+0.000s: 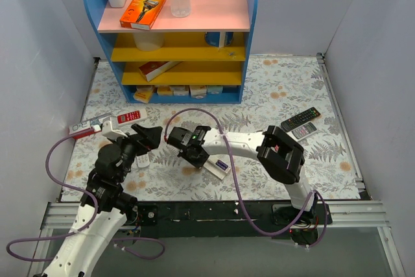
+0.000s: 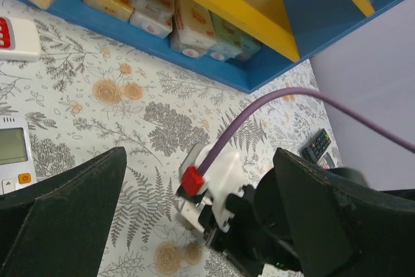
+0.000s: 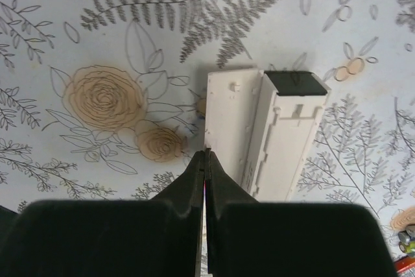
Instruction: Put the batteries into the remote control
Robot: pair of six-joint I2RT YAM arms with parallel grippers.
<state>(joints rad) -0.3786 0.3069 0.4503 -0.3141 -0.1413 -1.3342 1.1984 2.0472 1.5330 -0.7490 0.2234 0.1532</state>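
The right gripper [image 3: 205, 157] is hanging clenched, its two fingers pressed flat together with nothing graspable showing between them. Just ahead of its tips, the near corner of a flat white cover [image 3: 227, 111] is lying on the flowered table [image 3: 97, 30]. The remote control [image 3: 285, 137] is lying touching that cover on its far-right side, ahead and to the right of the tips. Its back is facing up and open as a long channel, with the dark patch at the end farthest from the claw. The bay is looking empty, so loading is judged not yet begun.

The left gripper [image 2: 200, 157] is hovering released, its fingers spread wide and holding nothing, facing the right wrist.

Small coloured shapes low and far to the right of the right claw are probably the batteries [image 3: 406, 238], though they are sitting at the picture's edge and are too small to be sure.

To do this step well, the right claw is going to need to open before it can fetch a cell. Taking the cell across its middle, and bringing it down parallel to the channel, should seat it cleanly. The cover is sitting tight against the remote, so nudging it away first would be giving the fingers room. The left claw could be steadying the remote's end so it is not sliding.
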